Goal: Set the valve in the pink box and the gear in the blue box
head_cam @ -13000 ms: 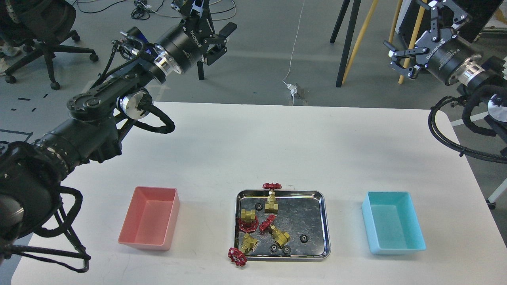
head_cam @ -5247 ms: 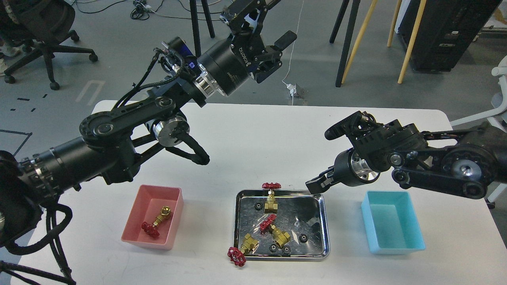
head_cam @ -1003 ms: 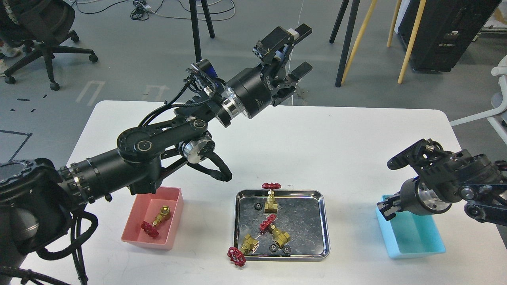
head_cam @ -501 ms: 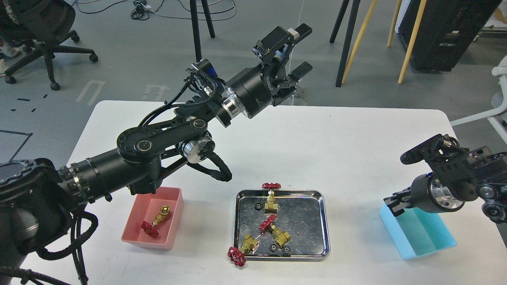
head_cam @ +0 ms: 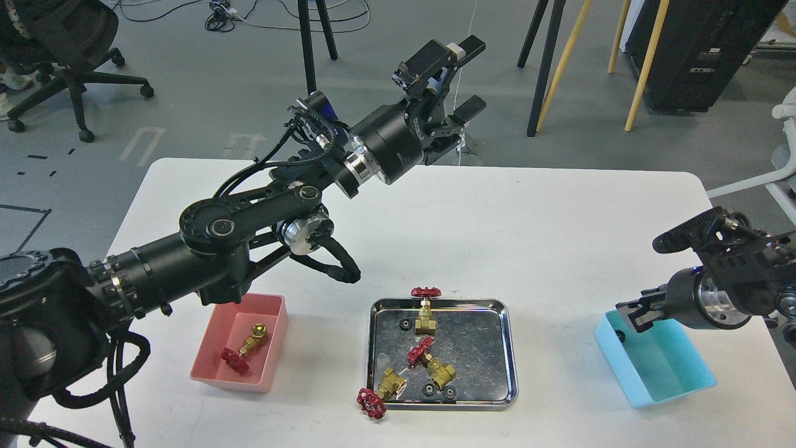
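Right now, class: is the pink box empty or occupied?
Occupied. One valve, brass body and red handwheel, lies on its side inside the pink box. No gear shows there.

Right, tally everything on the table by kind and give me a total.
Valves: 4 (1 in the pink box, 3 at the steel tray)
Gears: 4 (3 in the tray, 1 small dark one in the blue box)
Boxes: 2
Trays: 1
Total: 11

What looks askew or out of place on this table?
The light turquoise-blue plastic bin sits skewed, not square with the table edge like the salmon-pink plastic bin. One brass valve's red handwheel hangs over the shiny steel tray's rim.
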Robot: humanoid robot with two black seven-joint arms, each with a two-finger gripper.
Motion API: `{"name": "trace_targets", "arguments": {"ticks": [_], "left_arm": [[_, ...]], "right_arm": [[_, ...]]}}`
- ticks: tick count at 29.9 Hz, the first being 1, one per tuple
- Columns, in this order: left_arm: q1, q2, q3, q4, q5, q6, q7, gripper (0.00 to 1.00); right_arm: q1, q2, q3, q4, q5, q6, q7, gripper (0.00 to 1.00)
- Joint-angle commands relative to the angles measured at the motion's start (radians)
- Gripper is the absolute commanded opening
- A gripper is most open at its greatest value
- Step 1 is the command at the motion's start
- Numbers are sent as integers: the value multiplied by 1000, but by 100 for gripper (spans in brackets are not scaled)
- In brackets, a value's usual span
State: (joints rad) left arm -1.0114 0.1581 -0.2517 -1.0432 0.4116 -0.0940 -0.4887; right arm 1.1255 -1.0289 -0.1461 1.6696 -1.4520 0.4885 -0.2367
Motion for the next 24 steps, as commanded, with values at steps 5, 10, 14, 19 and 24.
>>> {"name": "trace_targets", "arguments": {"ticks": [5, 10, 14, 19, 24], "left_arm": [[-21, 175, -27, -3, -25, -139, 0, 99], [-6, 340, -83, -3, -103, -392, 0, 99], [23, 416, -89, 50, -122, -395, 0, 99], [53, 402, -182, 224, -264, -395, 0, 99], [102, 351, -257, 313, -323, -395, 0, 99]], "right_arm": [[-4, -71, 103, -7, 142, 0, -4, 100], [-10, -25, 321, -138, 647, 0, 10, 100], [-19, 90, 414, -250, 1087, -103, 153, 100], [-42, 259, 485, -454, 1592, 0, 350, 100], [-96, 447, 528, -732, 1808, 0, 356, 100]]}}
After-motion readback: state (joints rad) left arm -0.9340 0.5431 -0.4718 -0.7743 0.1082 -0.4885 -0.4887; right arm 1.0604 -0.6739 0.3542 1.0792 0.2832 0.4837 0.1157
